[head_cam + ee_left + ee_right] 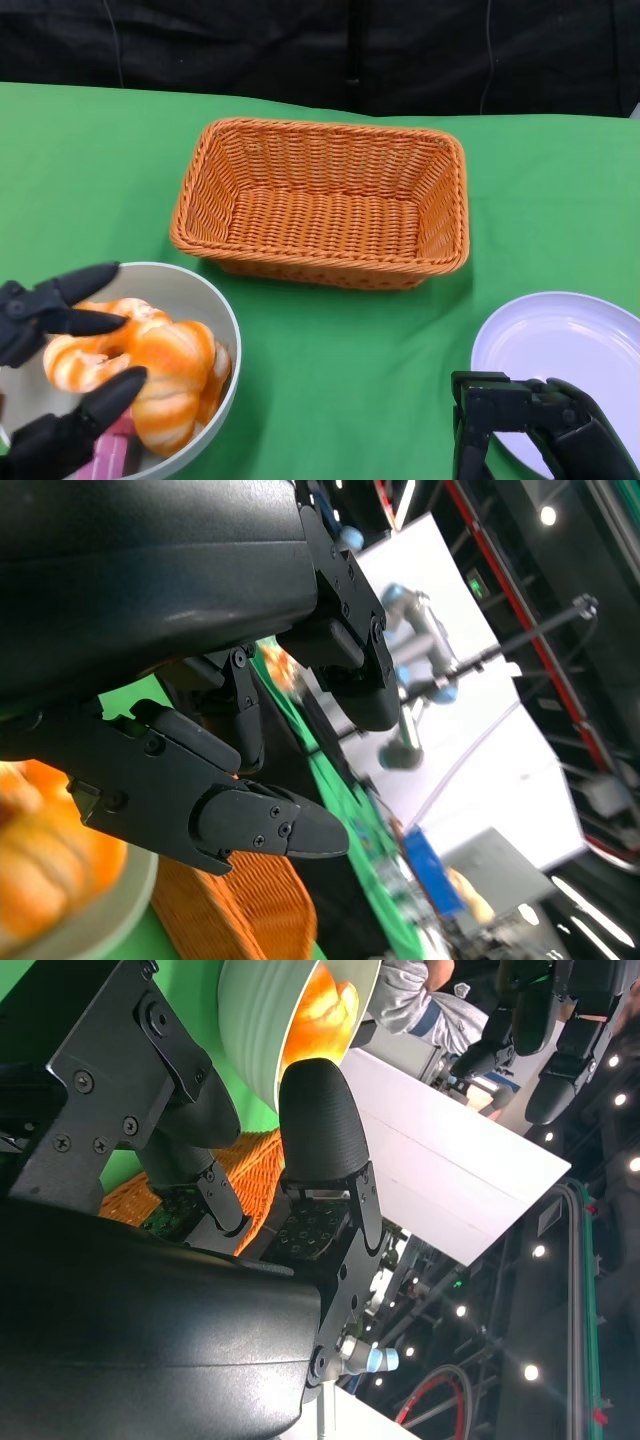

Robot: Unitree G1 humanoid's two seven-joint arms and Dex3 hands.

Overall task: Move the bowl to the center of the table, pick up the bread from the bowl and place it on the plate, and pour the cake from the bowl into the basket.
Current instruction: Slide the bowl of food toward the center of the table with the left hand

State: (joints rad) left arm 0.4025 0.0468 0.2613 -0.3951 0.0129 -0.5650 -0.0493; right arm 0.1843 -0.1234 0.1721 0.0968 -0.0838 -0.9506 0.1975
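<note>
The pale bowl sits at the table's near left. It holds orange-and-white striped bread and a pink cake at its near side. My left hand hovers over the bowl, fingers spread above the bread, which still lies in the bowl. The white plate lies at the near right. My right hand hovers at the plate's near left edge, fingers apart and holding nothing. The left wrist view shows the fingers apart, with the bread blurred beside them.
An orange wicker basket stands in the middle of the green table, beyond the bowl and plate, with nothing in it. Open green cloth lies between bowl and plate. The right wrist view shows the bowl and basket past my fingers.
</note>
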